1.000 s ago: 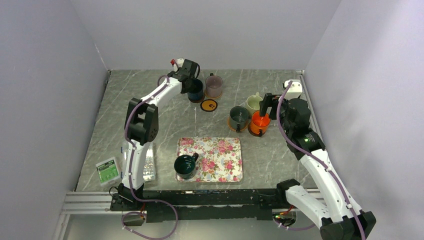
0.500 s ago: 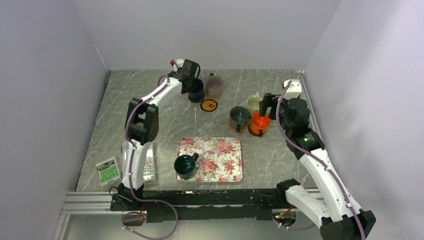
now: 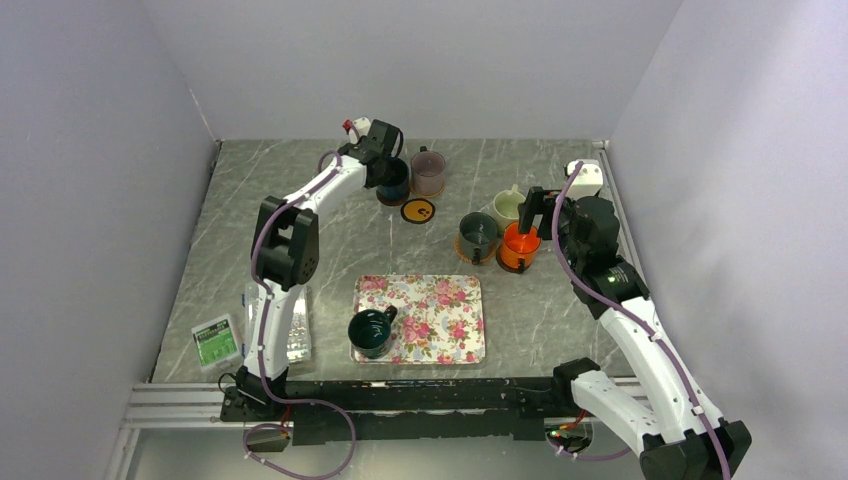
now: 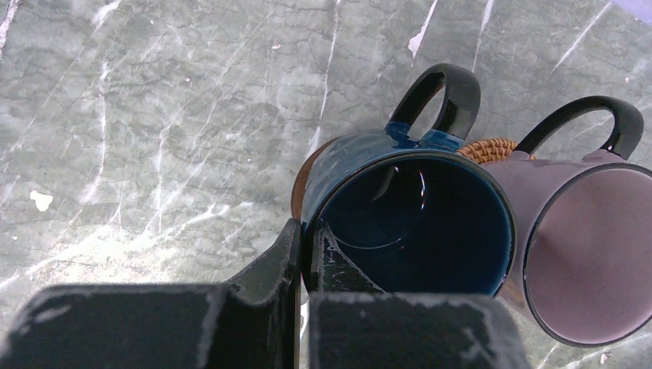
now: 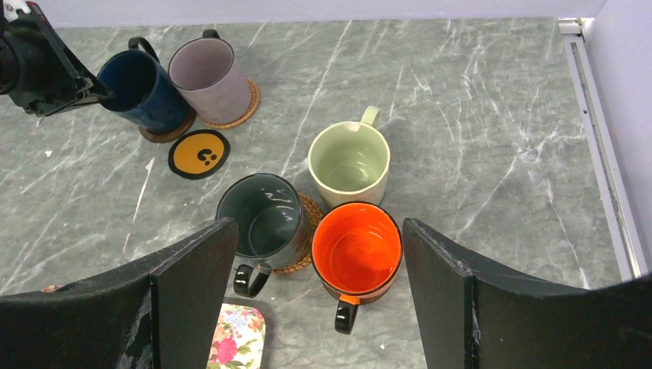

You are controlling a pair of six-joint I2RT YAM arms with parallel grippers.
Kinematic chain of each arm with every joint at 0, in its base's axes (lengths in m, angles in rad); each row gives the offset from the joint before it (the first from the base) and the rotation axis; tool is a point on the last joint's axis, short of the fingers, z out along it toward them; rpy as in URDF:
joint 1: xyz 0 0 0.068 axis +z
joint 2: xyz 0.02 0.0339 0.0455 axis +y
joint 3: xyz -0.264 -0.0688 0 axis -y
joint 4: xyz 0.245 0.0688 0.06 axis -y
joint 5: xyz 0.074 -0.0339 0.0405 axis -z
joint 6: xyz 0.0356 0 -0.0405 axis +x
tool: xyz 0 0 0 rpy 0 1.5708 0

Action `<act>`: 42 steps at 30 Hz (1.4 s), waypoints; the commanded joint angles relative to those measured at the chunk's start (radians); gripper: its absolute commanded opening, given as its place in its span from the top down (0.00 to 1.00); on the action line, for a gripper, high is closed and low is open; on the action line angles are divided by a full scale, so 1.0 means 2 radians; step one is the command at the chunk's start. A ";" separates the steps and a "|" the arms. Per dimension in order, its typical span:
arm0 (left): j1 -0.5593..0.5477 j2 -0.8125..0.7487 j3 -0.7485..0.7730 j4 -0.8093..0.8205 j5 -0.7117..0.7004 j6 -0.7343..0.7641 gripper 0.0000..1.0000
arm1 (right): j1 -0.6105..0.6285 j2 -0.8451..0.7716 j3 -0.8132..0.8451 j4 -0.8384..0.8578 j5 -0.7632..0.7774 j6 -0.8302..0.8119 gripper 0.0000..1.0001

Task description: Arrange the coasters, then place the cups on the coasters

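The left end effector (image 4: 306,240), clenched on the navy cup (image 4: 415,223)'s rim at the tabletop's 12 o'clock, holds it over the dark brown coaster (image 4: 302,178), with the mauve cup (image 4: 592,254) just beside it at 3 o'clock.

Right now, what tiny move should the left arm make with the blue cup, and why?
Probably ease the blue cup down flat onto the brown coaster. The left fingers pinch its rim, and it seems to lean over that coaster, close beside the mauve cup, so go gently.
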 commanded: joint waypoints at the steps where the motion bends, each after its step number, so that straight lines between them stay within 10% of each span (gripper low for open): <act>1: -0.004 -0.028 0.024 0.025 -0.022 -0.001 0.97 | -0.002 -0.001 0.000 0.008 0.005 0.006 0.17; 26: -0.006 -0.036 0.020 0.021 -0.029 0.004 0.97 | -0.002 0.004 -0.001 0.008 0.005 0.006 0.17; 42: -0.006 -0.036 0.014 0.023 -0.023 0.007 0.79 | -0.002 0.003 0.000 0.006 0.005 0.007 0.17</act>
